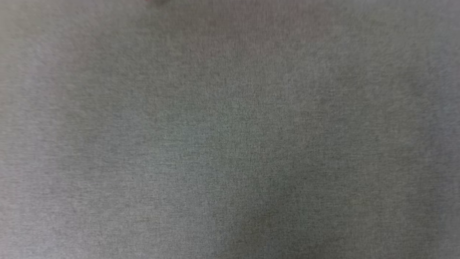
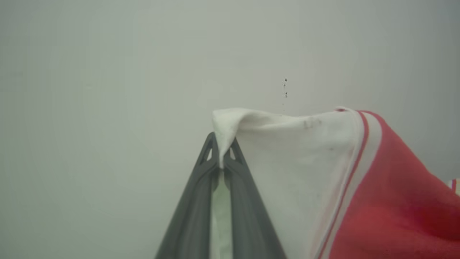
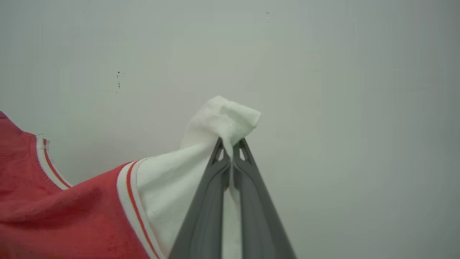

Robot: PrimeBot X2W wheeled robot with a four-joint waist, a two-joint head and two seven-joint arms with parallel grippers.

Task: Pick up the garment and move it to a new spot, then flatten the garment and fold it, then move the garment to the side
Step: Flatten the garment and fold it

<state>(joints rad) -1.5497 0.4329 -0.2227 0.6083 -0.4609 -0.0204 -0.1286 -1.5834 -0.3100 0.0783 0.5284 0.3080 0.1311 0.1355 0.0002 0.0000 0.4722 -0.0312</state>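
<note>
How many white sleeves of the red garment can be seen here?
2. One sleeve of the garment is pinched in the left gripper; the other in the right gripper.

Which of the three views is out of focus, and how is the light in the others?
Head view: blurred, grainy grey, nothing crisp. Left wrist view: left gripper and garment sharp, light soft and even. Right wrist view: right gripper sharp, no glare.

Left gripper: had two long, dark grey, matte fingers, each narrowing to a slim tip.
Left finger ends: a small triangular cut-out sat near each tip.
Right gripper: was the same dark grey, with matching triangular openings.
</note>
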